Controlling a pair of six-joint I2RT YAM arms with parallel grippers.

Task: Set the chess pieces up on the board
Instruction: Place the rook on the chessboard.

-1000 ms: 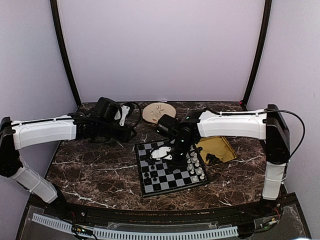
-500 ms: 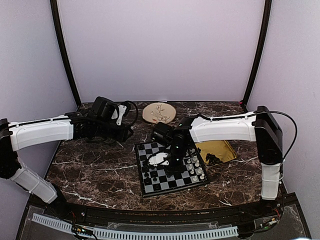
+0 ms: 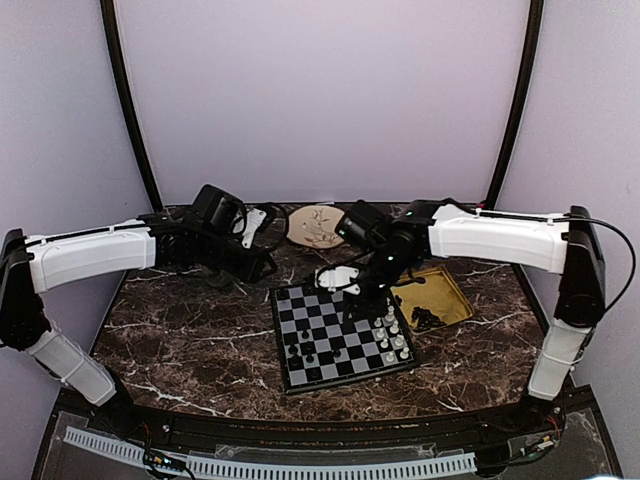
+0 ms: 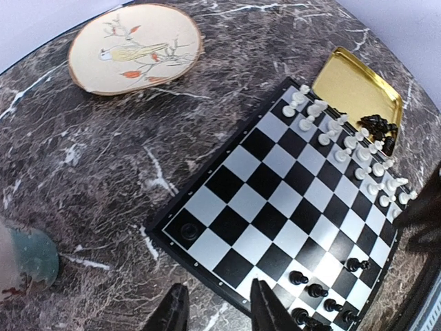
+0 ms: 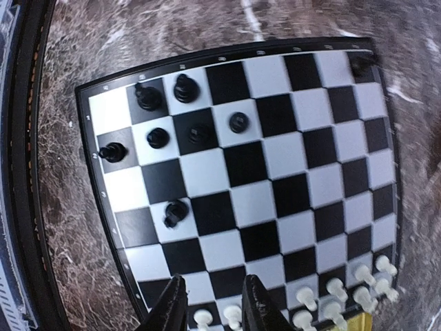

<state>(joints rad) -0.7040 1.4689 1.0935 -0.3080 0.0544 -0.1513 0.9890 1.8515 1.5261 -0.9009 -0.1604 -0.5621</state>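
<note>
Chess pieces (image 3: 307, 356) in black stand clustered at the lower left of the board (image 3: 325, 315), which lies mid-frame on the marble table (image 3: 190, 340) in the overhead view. More of them are heaped in the yellow tray (image 3: 450, 285) just right of the board. White pieces (image 3: 390, 335) line the board's right edge. The right gripper (image 3: 362, 305) hangs over the board's upper right part. The left gripper (image 3: 262, 268) is over bare table to the board's upper left, near a painted plate (image 3: 318, 225).

In the left wrist view, the left gripper (image 4: 217, 314) at the bottom edge has its fingers parted with nothing between them, above one board corner. Black pieces sit lower right.

In the right wrist view, the right gripper (image 5: 213, 307) at the bottom edge is likewise parted and empty. Several black pieces gather at the board's upper left, and one is alone in the upper right corner.
</note>
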